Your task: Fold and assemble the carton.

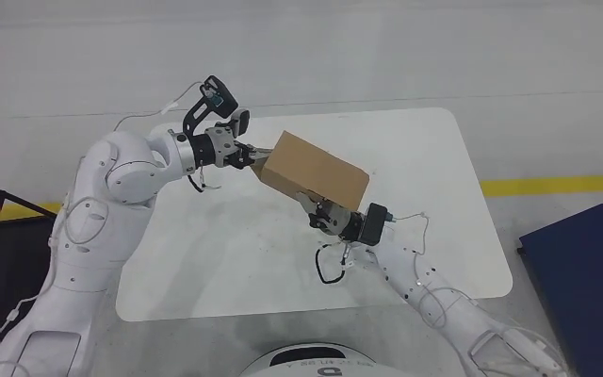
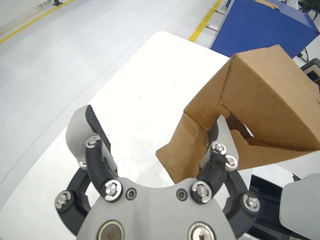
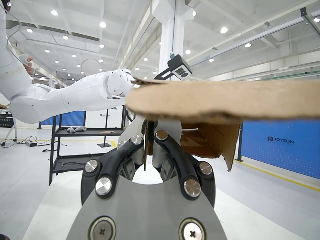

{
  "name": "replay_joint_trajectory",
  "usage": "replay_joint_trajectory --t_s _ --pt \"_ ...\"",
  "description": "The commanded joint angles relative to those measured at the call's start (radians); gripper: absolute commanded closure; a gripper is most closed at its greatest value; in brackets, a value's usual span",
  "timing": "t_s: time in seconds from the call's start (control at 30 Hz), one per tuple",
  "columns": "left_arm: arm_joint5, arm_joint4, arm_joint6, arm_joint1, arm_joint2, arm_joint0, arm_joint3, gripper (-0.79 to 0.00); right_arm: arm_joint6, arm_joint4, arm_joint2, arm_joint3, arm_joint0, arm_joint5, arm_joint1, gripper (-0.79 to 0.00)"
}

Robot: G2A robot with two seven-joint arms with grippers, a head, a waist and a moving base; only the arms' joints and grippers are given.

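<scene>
Carton (image 1: 314, 172) is up off the white table (image 1: 424, 188), tilted, held between the two arms over the table's middle. It's already squared into a box shape. In the left wrist view the near end of the carton (image 2: 262, 106) is not closed, with a loose end flap (image 2: 180, 148) hanging toward the gripper.

Left gripper (image 2: 152, 118) is at that end, claw spread wide. One finger (image 2: 214, 129) sits in against the flaps, the other finger (image 2: 97, 126) is out in free air over the table (image 2: 150, 63).

Right gripper (image 3: 150, 131) is at the opposite lower side of the carton (image 3: 212, 101), claw pressed together and pinching a cardboard panel edge. The open interior (image 3: 207, 141) is visible just past it.

In the top view, left gripper (image 1: 252, 157) is at the carton's end and right gripper (image 1: 309, 203) at its near long edge.
</scene>
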Motion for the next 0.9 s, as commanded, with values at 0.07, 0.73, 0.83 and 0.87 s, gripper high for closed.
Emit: replay_joint_trajectory --t_s 0.07,0.73,0.83,0.87 --pt "0.024 0.027 0.005 -0.001 0.018 0.011 -0.029 -0.785 0.005 -0.007 -0.002 0.0 0.003 0.008 -0.004 0.0" --pt "0.008 -0.034 0.045 0.033 -0.158 0.126 -0.078 -0.785 -0.05 -0.014 0.051 -0.005 -0.033 0.021 0.003 0.0" --pt "-0.006 -0.061 0.063 0.042 -0.218 0.169 -0.086 -0.785 -0.05 -0.015 0.06 -0.014 -0.04 0.017 0.006 0.0" --pt "-0.011 -0.071 0.069 0.044 -0.23 0.177 -0.087 -0.785 -0.051 -0.016 0.062 -0.016 -0.04 0.017 0.006 0.0"
